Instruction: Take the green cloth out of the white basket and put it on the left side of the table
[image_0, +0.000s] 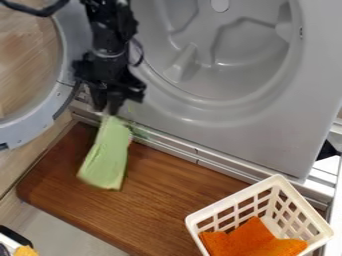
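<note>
"Green cloth (107, 159): where was it found?"

"It was found outside the white basket (230, 201), suspended above the left part of the wooden bench (167, 200). Whether the bench was touched by its lower end could not be told."

"How was the hand (109, 112) recorded?"

"Clenched and pointed downward, with the cloth's upper end grasped."

"Were the basket's contents noted?"

"An orange cloth (244, 239) was noted inside, at the view's lower right."
</note>
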